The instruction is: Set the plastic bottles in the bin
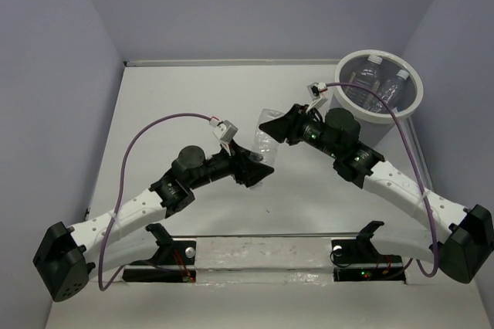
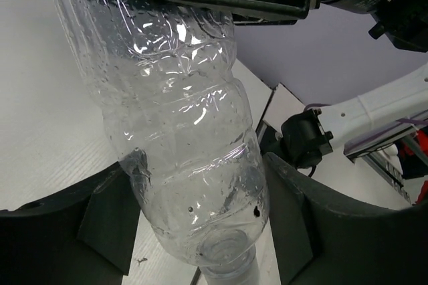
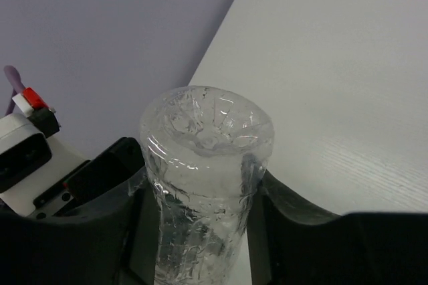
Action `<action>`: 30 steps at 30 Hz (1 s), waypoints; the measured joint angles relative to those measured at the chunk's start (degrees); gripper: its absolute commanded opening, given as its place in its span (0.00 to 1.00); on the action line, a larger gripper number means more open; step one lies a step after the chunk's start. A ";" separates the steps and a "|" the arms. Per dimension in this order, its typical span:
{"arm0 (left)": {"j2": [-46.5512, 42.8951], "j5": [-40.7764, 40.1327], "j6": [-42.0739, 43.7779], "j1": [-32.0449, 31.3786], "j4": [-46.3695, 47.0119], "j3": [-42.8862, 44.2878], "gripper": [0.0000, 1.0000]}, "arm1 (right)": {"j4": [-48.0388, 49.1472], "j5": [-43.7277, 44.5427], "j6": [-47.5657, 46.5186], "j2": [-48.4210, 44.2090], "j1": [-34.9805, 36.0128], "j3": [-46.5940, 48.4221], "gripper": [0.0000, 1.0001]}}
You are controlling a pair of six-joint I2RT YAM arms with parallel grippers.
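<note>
One wide clear unlabelled plastic bottle [image 1: 266, 142] is held off the table between both grippers at mid-table. My left gripper [image 1: 255, 167] grips its neck end; in the left wrist view the bottle [image 2: 187, 144] fills the gap between both fingers. My right gripper [image 1: 272, 124] grips its base end; in the right wrist view the bottle [image 3: 204, 164] is pinched between both fingers, base pointing away. The bin [image 1: 421, 86] stands at the far right, behind the right arm. At least two unlabelled bottles [image 1: 394, 86] lie inside it.
Lavender walls close the table at the back and both sides. A clear rail with black clamps [image 1: 262, 256] runs along the near edge between the arm bases. Purple cables [image 1: 135, 151] loop over each arm.
</note>
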 measured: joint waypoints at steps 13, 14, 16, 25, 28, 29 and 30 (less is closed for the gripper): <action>-11.37 -10.93 4.17 -1.01 -16.04 7.87 0.99 | -10.97 22.36 -17.77 -2.97 -8.39 21.07 0.29; -12.59 -12.59 5.09 -0.98 -18.75 9.79 0.99 | -11.39 24.83 -20.13 -3.02 -10.88 23.80 0.29; -14.78 -14.99 6.34 -0.98 -22.03 11.65 0.99 | -11.32 30.01 -24.15 -2.93 -14.10 28.15 0.29; -24.48 -22.47 10.47 -0.98 -34.49 12.72 0.99 | -9.46 48.22 -45.62 7.02 -25.35 38.34 0.29; -25.81 -25.44 11.69 -0.98 -37.99 12.72 0.99 | -10.01 49.42 -47.69 9.68 -27.69 35.52 0.29; -26.16 -25.88 11.82 -0.98 -38.53 12.72 0.99 | -10.58 49.75 -48.30 10.40 -28.44 33.73 0.29; -26.53 -26.58 12.00 -0.98 -39.19 12.72 0.99 | -10.51 49.68 -48.39 10.82 -29.16 32.13 0.29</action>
